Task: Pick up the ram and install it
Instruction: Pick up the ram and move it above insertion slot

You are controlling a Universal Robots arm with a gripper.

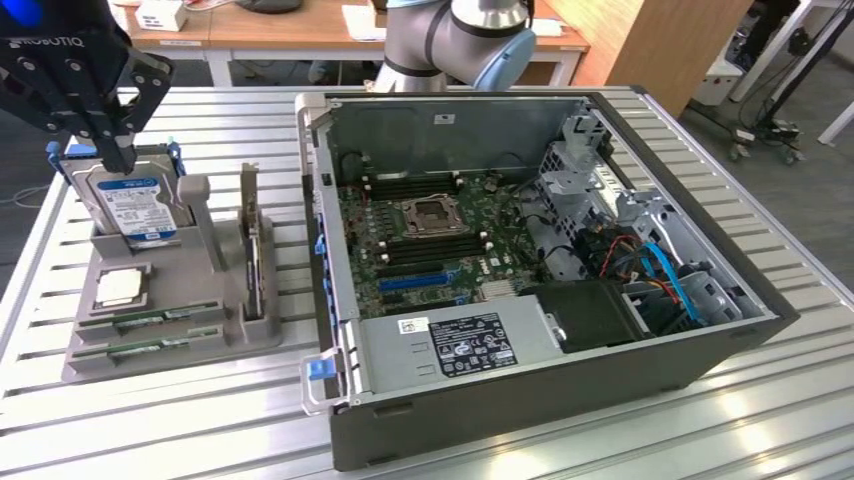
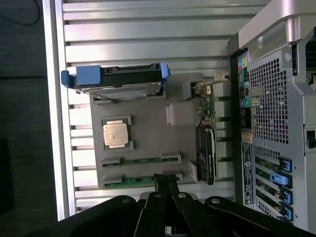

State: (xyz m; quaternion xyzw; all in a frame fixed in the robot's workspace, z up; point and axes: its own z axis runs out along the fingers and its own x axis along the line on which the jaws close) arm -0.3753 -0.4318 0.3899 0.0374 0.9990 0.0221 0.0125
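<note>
Your gripper (image 1: 114, 150) hung above the grey holder (image 1: 134, 367) with its fingers pinched together, gripping nothing. Two ram sticks (image 1: 158, 318) (image 1: 147, 347) stood on edge, side by side, in the holder's slots at the end away from the hard drive (image 1: 134, 205). The holder also carried one processor (image 1: 120, 287) and one expansion card (image 1: 250, 235). One open computer case (image 1: 534, 385) stood beside it.

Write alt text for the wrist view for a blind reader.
The shut gripper hangs over a grey holder, closest to one ram stick, with a second ram stick alongside, both in their slots. The holder also carries a processor chip, a hard drive in blue brackets and a dark expansion card, beside a computer case.
</note>
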